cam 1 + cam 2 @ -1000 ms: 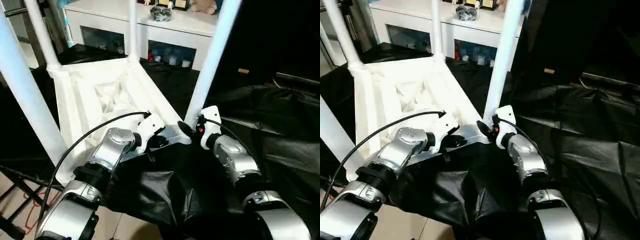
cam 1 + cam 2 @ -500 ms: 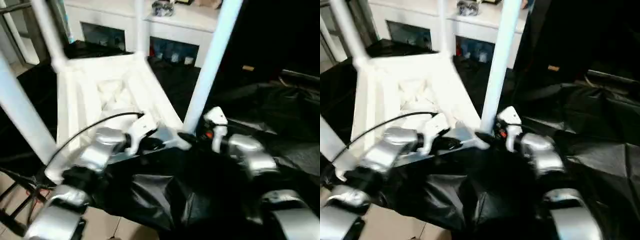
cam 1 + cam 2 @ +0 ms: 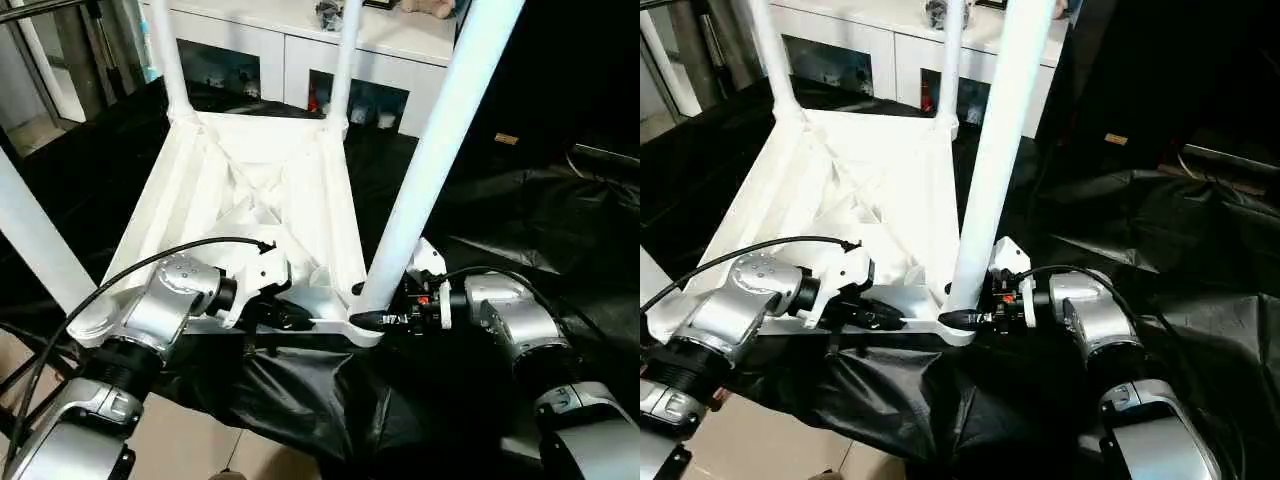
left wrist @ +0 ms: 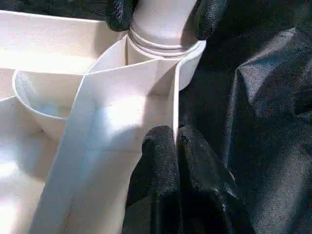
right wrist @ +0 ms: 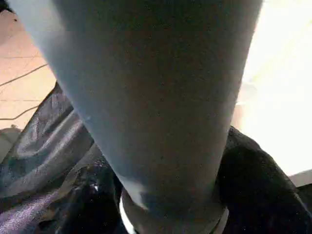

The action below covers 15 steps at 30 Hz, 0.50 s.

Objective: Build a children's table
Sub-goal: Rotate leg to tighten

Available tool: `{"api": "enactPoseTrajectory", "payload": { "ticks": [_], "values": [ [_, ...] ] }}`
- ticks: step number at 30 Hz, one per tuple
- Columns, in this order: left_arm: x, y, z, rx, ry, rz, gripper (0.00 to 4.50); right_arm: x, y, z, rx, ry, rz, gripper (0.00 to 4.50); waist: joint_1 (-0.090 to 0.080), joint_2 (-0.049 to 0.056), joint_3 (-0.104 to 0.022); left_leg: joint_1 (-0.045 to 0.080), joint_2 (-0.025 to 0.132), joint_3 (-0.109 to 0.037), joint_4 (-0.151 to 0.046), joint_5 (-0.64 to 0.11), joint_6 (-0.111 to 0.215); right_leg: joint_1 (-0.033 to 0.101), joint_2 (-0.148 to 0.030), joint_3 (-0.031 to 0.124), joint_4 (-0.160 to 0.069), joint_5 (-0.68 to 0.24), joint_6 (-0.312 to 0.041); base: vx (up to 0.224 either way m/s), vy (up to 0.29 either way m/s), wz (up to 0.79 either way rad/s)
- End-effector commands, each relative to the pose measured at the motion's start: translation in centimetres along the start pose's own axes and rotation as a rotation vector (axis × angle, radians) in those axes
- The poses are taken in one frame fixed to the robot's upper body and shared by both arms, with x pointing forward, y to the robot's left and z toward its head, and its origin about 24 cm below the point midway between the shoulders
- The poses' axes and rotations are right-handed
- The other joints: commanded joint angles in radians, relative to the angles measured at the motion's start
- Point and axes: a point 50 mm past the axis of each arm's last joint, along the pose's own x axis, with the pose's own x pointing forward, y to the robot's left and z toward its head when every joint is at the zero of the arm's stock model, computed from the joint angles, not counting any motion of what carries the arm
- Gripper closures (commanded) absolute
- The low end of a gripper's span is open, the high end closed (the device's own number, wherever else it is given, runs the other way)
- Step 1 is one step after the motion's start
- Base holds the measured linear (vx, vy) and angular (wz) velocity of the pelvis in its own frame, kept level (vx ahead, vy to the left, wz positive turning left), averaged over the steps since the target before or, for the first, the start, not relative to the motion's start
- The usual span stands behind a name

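While the tabletop (image 3: 250, 210) lies upside down on black sheeting (image 3: 520, 220) with four legs standing in its corner sockets, the head view shows the right gripper (image 3: 385, 318) closed around the near leg (image 3: 425, 170) at its base. Left wrist view: the left gripper (image 4: 176, 141), fingers pressed together, pinches the tabletop's thin rim beside that socket. Right wrist view: the leg fills the jaws. Likely risks: twisting could unseat the leg; the thin rim could slip free.
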Motion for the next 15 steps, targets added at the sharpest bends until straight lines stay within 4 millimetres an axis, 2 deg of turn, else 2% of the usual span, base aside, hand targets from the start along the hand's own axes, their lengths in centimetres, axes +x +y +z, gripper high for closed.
{"api": "enactPoseTrajectory", "payload": {
  "ticks": [1,6,9,10,12,13,15],
  "values": [
    [0.8,-0.4,-0.3,-0.005,0.015,-0.03,4.5,0.9,1.2,-1.8,0.075,0.058,0.106,2.1,0.004,0.004,-0.049,0.001,0.026,0.007,-0.053,-0.135,0.061,0.052,-0.048,0.039,-0.054,-0.017,-0.264,0.0,0.0,0.0],
    [1.0,-0.1,-0.2,-0.013,0.004,0.017,4.5,1.2,1.4,-1.9,0.089,0.03,0.094,2.14,0.007,0.005,-0.049,0.002,0.027,0.006,-0.053,-0.133,0.062,0.052,-0.048,0.039,-0.053,-0.014,-0.264,0.0,0.0,0.0],
    [1.7,1.0,0.3,-0.042,-0.027,0.155,4.5,2.0,1.2,-2.3,0.112,-0.006,-0.022,2.17,0.007,0.006,-0.045,0.002,0.027,0.006,-0.056,-0.16,0.055,0.05,-0.048,0.04,-0.059,-0.053,-0.255,0.0,0.0,0.0],
    [1.8,1.1,0.4,-0.048,-0.031,0.18,4.5,2.2,1.1,-2.4,0.123,-0.011,-0.06,2.18,0.007,0.006,-0.039,0.004,0.027,0.005,-0.062,-0.208,0.039,0.045,-0.051,0.041,-0.07,-0.14,-0.238,0.0,0.0,0.0],
    [2.1,1.3,0.6,-0.061,-0.033,0.211,4.5,2.7,0.6,-2.6,0.135,-0.021,-0.159,2.26,0.002,0.007,-0.031,0.011,0.025,-0.004,-0.072,-0.32,-0.004,0.039,-0.06,0.042,-0.093,-0.372,-0.176,0.0,0.0,0.0],
    [2.5,1.5,0.7,-0.072,-0.034,0.238,4.5,3.0,0.2,-2.8,0.161,-0.025,-0.242,2.31,-0.002,0.005,-0.029,0.011,0.025,-0.007,-0.073,-0.343,-0.012,0.037,-0.06,0.043,-0.096,-0.42,-0.16,0.0,0.0,0.0],
    [3.1,1.6,1.0,-0.09,-0.04,0.28,4.5,3.6,-0.3,-3.1,0.207,-0.031,-0.357,2.34,-0.016,0.007,-0.026,0.015,0.024,-0.02,-0.081,-0.409,-0.034,0.035,-0.065,0.037,-0.112,-0.568,-0.104,0.0,0.0,0.0]
  ]
}}
